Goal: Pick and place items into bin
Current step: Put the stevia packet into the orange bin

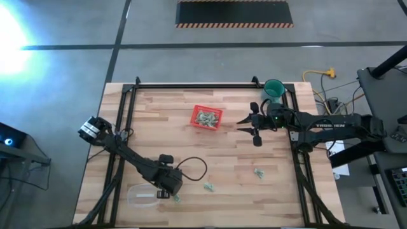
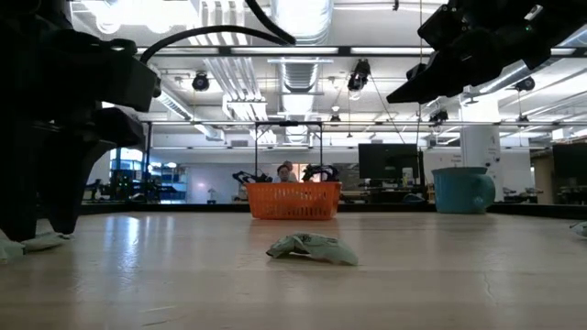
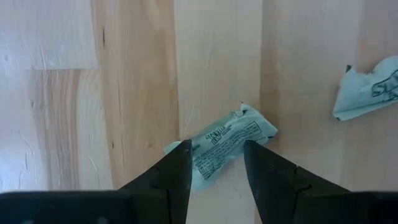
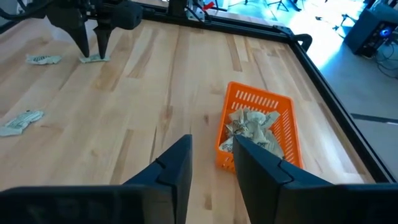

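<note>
The left gripper (image 3: 214, 171) stood with fingers spread astride a pale-green wrapper (image 3: 225, 146) near the table's front edge, and ought to centre before pinching, while the right gripper (image 4: 211, 165), empty and part-open, hung beside the wrapper-filled red tray (image 1: 206, 118).

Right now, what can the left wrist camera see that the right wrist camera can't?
Only the left wrist view shows the printed writing on the pale-green wrapper, which lies between the left gripper's open fingers. Only the right wrist view shows the red tray heaped with wrappers, the table's black frame, and the right gripper empty beside the tray. Both show the wooden table, that wrapper and another loose wrapper.
</note>
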{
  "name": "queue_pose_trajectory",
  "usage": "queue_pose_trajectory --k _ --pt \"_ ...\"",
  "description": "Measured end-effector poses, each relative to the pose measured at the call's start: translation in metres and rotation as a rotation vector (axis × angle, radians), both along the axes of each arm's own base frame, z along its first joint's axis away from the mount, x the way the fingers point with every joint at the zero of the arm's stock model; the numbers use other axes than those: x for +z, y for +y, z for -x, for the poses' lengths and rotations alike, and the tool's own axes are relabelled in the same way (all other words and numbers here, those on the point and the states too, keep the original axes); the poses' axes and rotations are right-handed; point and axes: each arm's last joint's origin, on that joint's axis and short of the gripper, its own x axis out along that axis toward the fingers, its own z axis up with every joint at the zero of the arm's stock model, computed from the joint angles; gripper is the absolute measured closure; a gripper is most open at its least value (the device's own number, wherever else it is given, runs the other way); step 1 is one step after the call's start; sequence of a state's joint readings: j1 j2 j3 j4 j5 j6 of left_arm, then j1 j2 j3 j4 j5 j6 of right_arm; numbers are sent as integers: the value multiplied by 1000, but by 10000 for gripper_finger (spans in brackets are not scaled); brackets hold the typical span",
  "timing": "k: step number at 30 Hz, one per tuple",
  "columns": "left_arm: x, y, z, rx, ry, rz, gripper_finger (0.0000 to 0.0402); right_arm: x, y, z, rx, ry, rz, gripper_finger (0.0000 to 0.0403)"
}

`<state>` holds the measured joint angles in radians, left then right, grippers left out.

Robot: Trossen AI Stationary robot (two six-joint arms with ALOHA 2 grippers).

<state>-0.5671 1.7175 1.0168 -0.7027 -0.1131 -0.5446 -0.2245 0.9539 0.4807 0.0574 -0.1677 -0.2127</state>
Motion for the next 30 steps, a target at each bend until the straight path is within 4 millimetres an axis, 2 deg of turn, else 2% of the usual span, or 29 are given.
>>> queue_pose_trajectory --k 9,19,25,30 --pt "-3 0 0 0 12 -4 282 0 0 0 -1 1 0 308" --pt "-1 0 0 0 15 -6 394 0 0 0 -2 1 1 320" --pt "5 -1 -2 0 17 -15 392 0 0 0 -2 1 1 319" --pt "12 3 -3 -13 -4 -137 392 0 0 0 -2 1 1 317"
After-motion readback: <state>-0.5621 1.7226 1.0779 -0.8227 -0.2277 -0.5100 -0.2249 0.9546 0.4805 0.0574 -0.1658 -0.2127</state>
